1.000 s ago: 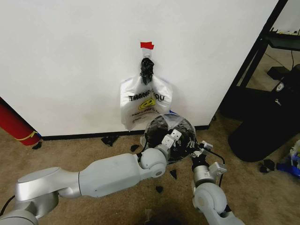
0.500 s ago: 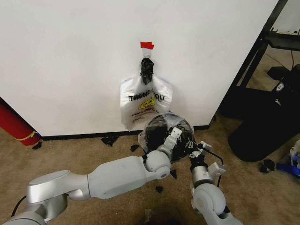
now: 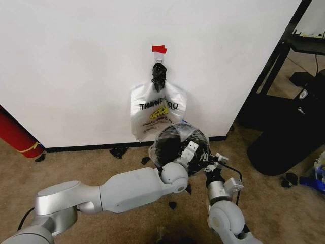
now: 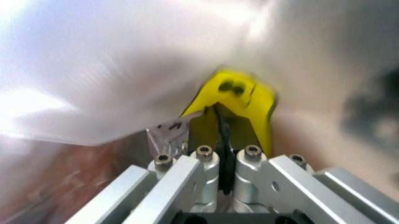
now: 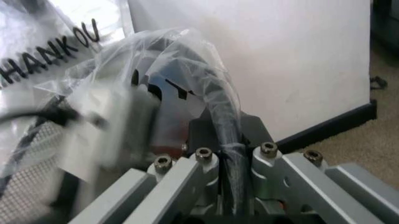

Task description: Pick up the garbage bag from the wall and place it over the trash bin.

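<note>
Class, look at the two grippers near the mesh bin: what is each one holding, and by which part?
Both hold the garbage bag draped over the trash bin: the left gripper pinches its clear plastic, and the right gripper pinches a gathered fold at the bin's rim.

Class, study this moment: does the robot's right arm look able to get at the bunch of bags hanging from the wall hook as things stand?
Probably not right away. The right hand is shut on the garbage bag at the trash bin rim, and the bin stands between it and the hanging bags above.
</note>
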{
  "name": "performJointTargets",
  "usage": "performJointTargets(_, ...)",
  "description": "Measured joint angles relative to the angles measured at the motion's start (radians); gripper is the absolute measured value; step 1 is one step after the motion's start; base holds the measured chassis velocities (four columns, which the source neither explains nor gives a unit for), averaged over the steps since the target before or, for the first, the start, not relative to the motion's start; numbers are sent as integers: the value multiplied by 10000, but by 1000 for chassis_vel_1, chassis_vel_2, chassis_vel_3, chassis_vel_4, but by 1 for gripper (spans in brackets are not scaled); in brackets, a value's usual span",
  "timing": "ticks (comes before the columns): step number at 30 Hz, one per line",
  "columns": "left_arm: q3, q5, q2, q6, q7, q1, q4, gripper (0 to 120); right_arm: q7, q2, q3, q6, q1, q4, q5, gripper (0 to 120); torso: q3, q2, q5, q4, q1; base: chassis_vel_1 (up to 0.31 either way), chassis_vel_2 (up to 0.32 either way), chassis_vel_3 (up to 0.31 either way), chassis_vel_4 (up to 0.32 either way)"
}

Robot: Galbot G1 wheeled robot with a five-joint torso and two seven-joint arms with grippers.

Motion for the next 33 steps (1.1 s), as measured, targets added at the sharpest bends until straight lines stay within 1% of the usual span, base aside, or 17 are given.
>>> performJointTargets(3, 3, -225, 171, 164, -200, -156, -410, 0, 4, -15, 53, 19, 86, -72, -6, 1, 0, 0, 0, 1, 0, 0, 0, 0, 0)
performJointTargets(7, 9, -294, 215, 291, -351, -231, -503, 0, 16, -45, 74, 21, 121, -80, 4, 1, 0, 0, 0, 2, 0, 0, 0, 0, 0)
performJointTargets(9, 9, -258, 130, 380, -454, -259, -334, 0, 18, -61, 69, 21, 112, -25, 37, 1, 0, 0, 1, 2, 0, 0, 0, 0, 0)
performJointTargets(11, -29, -206, -70, 389, -517, -255, 24, 0, -32, -61, 49, 23, 81, 48, 35, 1, 0, 0, 0, 1, 0, 0, 0, 0, 0)
performJointTargets(14, -41, -188, -182, 395, -555, -253, 212, 0, -72, -63, 42, 24, 71, 63, 23, 1, 0, 0, 1, 1, 0, 0, 0, 0, 0)
performJointTargets(15, -41, -160, -346, 417, -597, -260, 549, 0, -110, -99, 28, 35, 54, 99, 12, 1, 0, 0, 0, 1, 0, 0, 0, 0, 0)
performJointTargets(16, -43, -178, -406, 418, -608, -269, 666, 0, -132, -114, 17, 39, 36, 118, 4, 1, 0, 0, 1, 1, 0, 0, 0, 0, 0)
performJointTargets(25, -68, -754, -674, 646, -703, -449, 1096, 0, -231, -101, -88, 116, -99, 141, -197, 1, 0, 0, 1, 1, 0, 0, 0, 0, 0)
performJointTargets(29, -33, -1237, -810, 927, -840, -553, 1298, 0, -237, -74, -134, 126, -130, 141, -250, 1, 0, 0, 1, 1, 0, 0, 0, 0, 0)
performJointTargets(33, 3, -1299, -876, 1009, -848, -577, 1424, 0, -237, -56, -137, 129, -157, 172, -255, 1, 0, 0, 0, 1, 0, 0, 0, 0, 0)
